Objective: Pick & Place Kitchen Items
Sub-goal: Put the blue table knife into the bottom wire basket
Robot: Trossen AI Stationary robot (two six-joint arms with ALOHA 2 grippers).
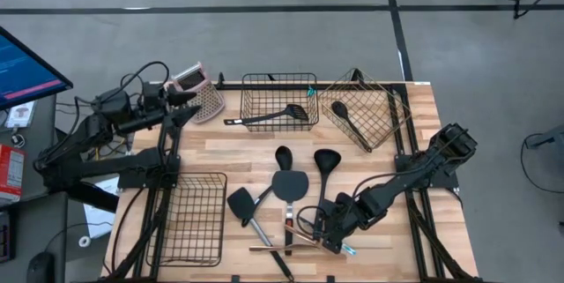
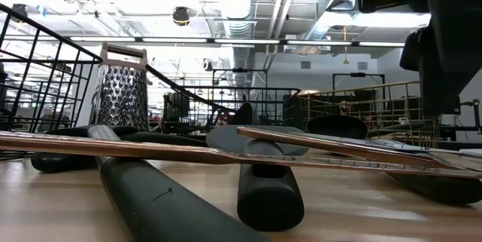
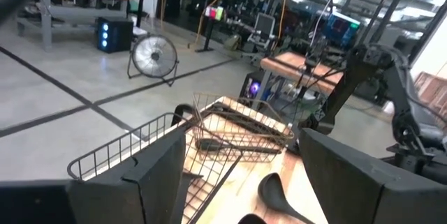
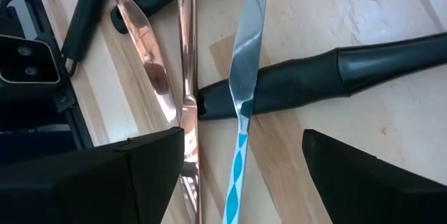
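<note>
I see 2 baskets [image 1: 279,91] at the table's [image 1: 423,142] far edge, each holding 1 utensil [image 1: 273,116]. A third basket [image 1: 192,217] lies near-left, with loose utensils [image 1: 291,186] clustered to its right and the grater [image 1: 208,100] far-left.

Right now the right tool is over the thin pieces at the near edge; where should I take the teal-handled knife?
Take the teal-handled knife on its patterned handle, coming straight down, jaws across its narrow width. Its blade lies over a black handle, so the handle end probably sits nearer the wood. The right tool is open around it; a copper utensil lies close alongside, so stay narrow.
</note>
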